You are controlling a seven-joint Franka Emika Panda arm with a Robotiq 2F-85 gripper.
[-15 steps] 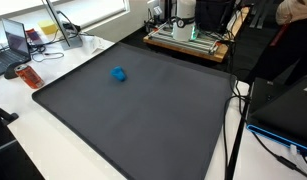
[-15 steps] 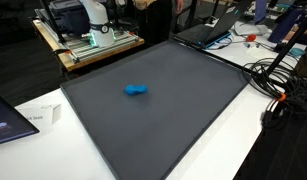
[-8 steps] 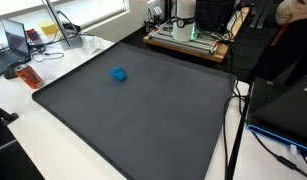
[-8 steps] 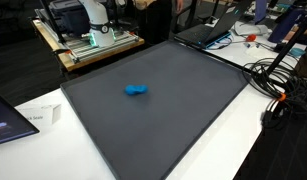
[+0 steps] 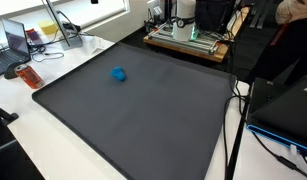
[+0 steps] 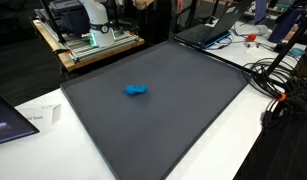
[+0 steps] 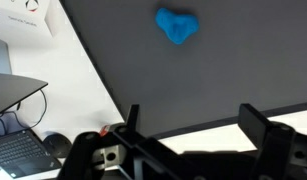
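A small blue soft object (image 5: 118, 74) lies alone on a large dark grey mat (image 5: 143, 120); it also shows on the mat (image 6: 183, 110) in the second exterior view (image 6: 136, 90). In the wrist view the blue object (image 7: 177, 25) sits near the top, well away from my gripper (image 7: 193, 118). The gripper is open and empty, its two dark fingers spread wide above the mat's edge and the white table. The gripper just shows at the top edge of the first exterior view.
The robot's white base (image 5: 185, 12) stands on a wooden platform (image 5: 188, 42) behind the mat. A laptop (image 5: 15, 42) and an orange item (image 5: 30, 76) lie on the white table. Cables (image 6: 283, 95) and another laptop (image 6: 208, 32) lie beside the mat.
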